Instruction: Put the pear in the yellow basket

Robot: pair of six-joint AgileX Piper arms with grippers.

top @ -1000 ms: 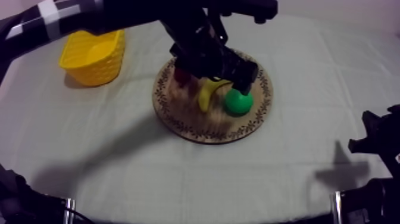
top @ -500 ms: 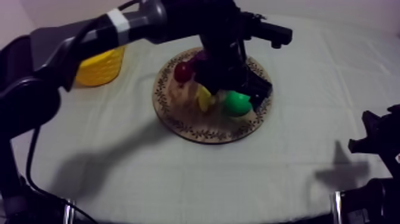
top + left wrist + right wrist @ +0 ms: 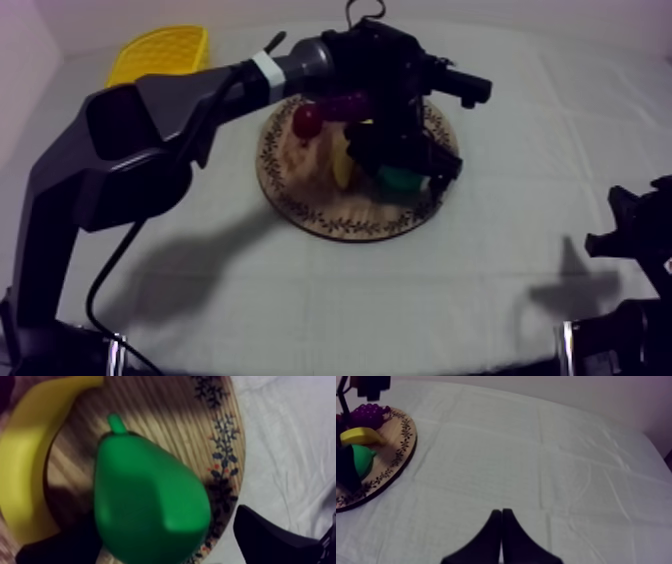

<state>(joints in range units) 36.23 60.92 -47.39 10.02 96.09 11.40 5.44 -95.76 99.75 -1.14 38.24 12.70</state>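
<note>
- Straddling the pear point(image 3: 145, 506), the left claw point(image 3: 150, 536) has its fingers point(image 3: 270, 536) spread, one on each side of the fruit's broad end. One finger is close against the pear and the other stands a little apart, so nothing is pinched yet.
- The pear lies on its side on the wooden board point(image 3: 165, 421), directly between the spread fingers. Its fat belly is nearest the claw and its short stem points away from it.
- A banana point(image 3: 25, 476) curves just beyond one finger and the board's patterned rim is just beyond the other. The gap on the banana side looks tight.
- The pear is a toy, so I judge it light and stiff. It probably won't crush or dent under a firm pinch, and weight should be no trouble.
- Its skin looks smooth and rounded, so I judge it slippery. Because it tapers toward the stem, a hold taken there may squeeze it out of the claw.
- The best hold seems to be across the widest part of the belly, with the pads flat on opposite sides.
- The yellow basket point(image 3: 160, 50) sits well away from the left claw, on the table point(image 3: 300, 290) beyond the board's far side. The carry will be long, so the pear needs a secure hold.
- Grapes point(image 3: 345, 103) and a small red fruit point(image 3: 306, 120) lie behind the claw, past the banana.
- The right claw point(image 3: 501, 512) is pressed together, holds nothing and is far from the board.
</note>
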